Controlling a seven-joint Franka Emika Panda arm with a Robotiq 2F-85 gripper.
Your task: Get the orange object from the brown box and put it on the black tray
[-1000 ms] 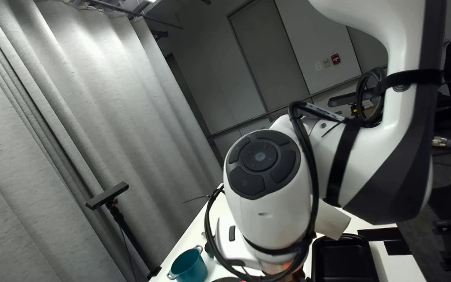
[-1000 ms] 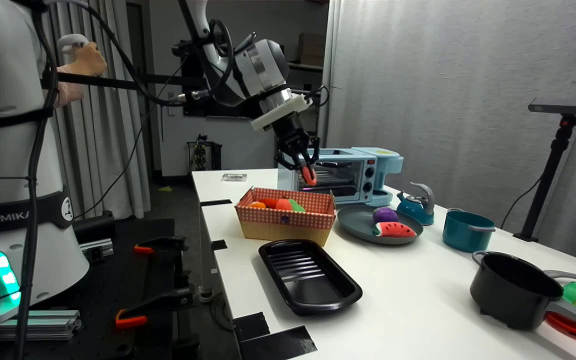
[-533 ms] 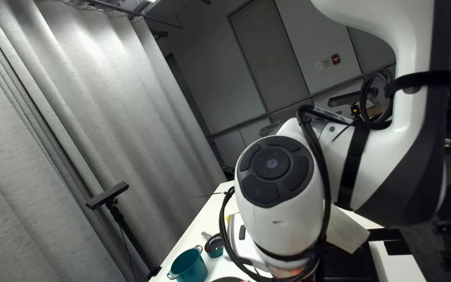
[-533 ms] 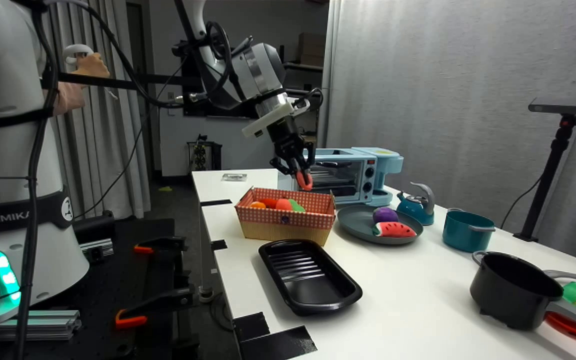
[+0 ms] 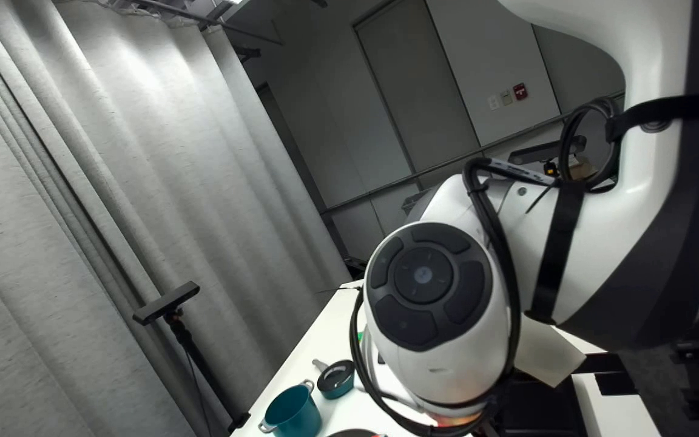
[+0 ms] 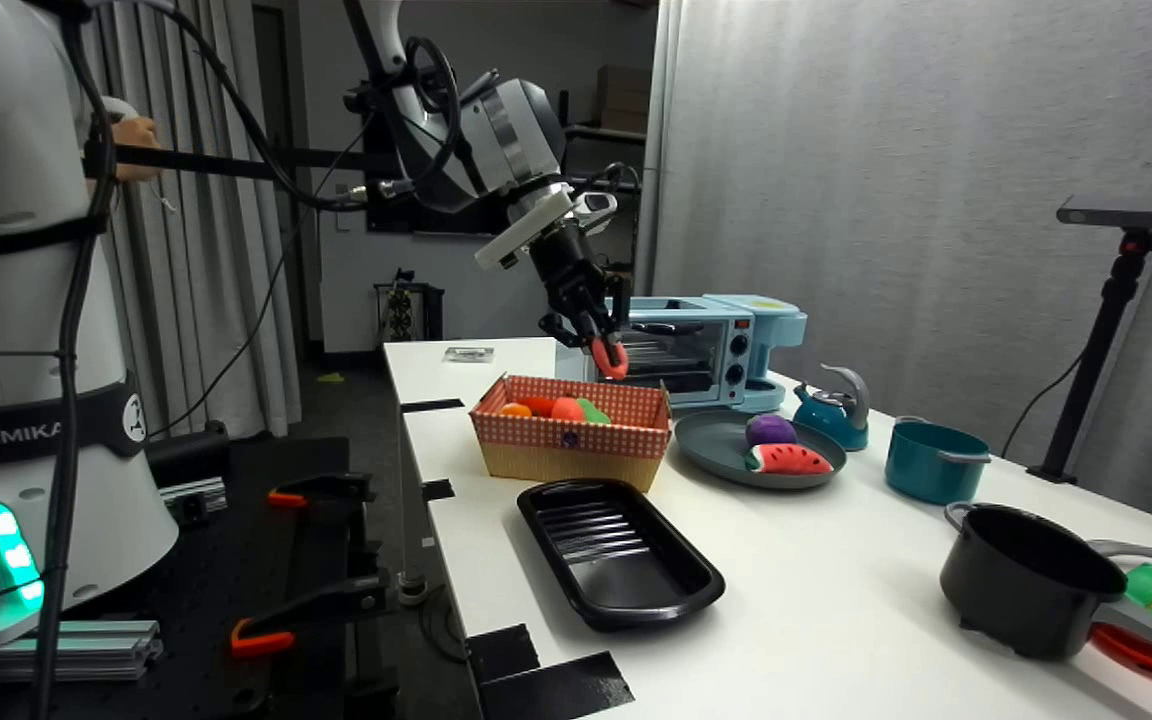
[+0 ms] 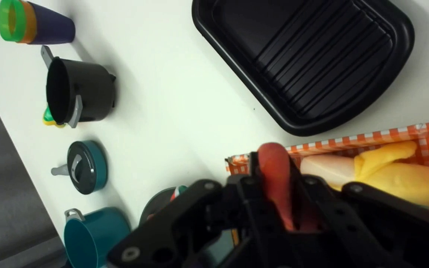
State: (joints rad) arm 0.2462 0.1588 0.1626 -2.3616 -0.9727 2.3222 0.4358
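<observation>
A ribbed black tray (image 6: 631,575) sits near a taped edge of the counter (image 6: 826,590), room alongside. The pincer (image 7: 273,163) grips a rounded orange object (image 7: 276,182).

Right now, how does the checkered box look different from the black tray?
The checkered box has tall sides; the black tray has low ones. The box is red-checked above and tan below, while the tray is shiny black. The box has sharp corners, but the tray has rounded ones. Both sit on the white table with open tops.
</observation>
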